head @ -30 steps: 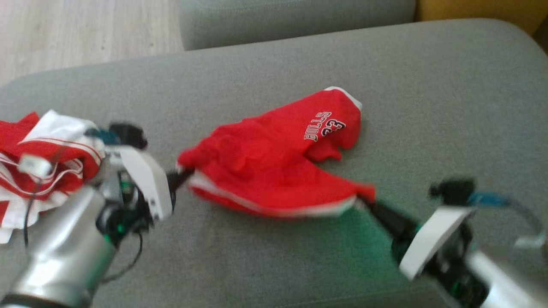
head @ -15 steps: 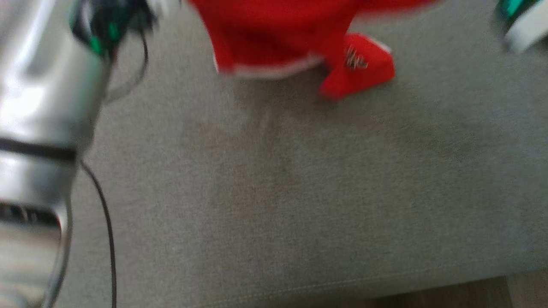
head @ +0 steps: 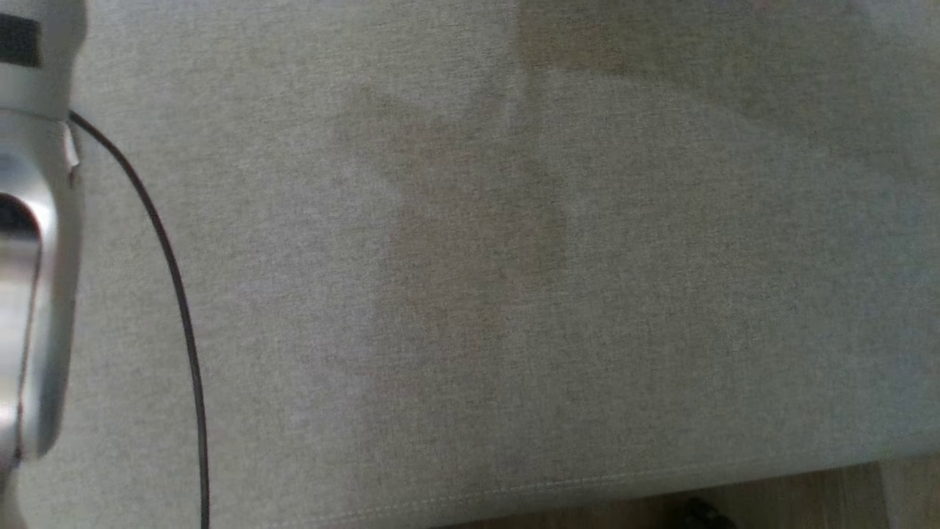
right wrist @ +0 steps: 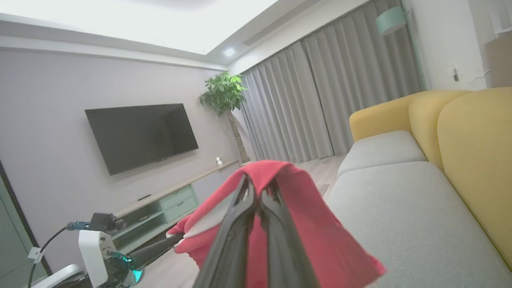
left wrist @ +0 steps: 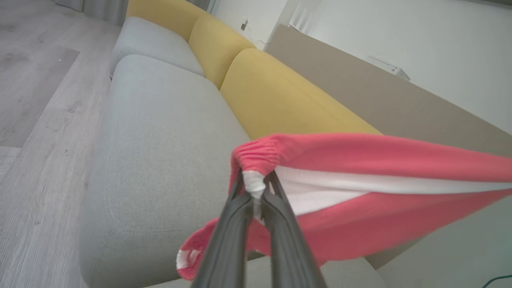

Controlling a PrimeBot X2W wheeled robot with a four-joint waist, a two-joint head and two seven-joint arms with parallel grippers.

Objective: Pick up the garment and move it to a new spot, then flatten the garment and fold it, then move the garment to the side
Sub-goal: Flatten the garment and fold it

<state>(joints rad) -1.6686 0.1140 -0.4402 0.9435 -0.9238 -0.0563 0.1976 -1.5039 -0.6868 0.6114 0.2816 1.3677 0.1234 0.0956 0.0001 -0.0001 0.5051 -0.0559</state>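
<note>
The garment [left wrist: 380, 160] is red shorts with white trim, held up in the air and stretched between both grippers. In the left wrist view my left gripper [left wrist: 256, 188] is shut on the gathered waistband corner, above the grey sofa cushion [left wrist: 160, 132]. Seen from the right wrist, my right gripper [right wrist: 258, 188] is shut on the other end of the garment [right wrist: 320, 224], which drapes over its fingers. The left gripper [right wrist: 180, 237] shows there at the lower left, pinching the cloth's far end. The head view looks down on the bare grey cushion [head: 514, 294], with my silver left arm [head: 29, 257] at its left edge.
A black cable [head: 176, 294] hangs beside the left arm. Yellow backrests [left wrist: 280, 92] line the sofa's far side. Wooden floor [left wrist: 32, 100] runs along the cushion's front edge [head: 514, 488]. A wall TV [right wrist: 140, 136], a low cabinet [right wrist: 168, 204] and curtains [right wrist: 320, 100] stand across the room.
The head camera has tilted down over the cushion. The garment, which lay on the cushion a second ago, has been lifted between both grippers and has left the head view's top edge.
</note>
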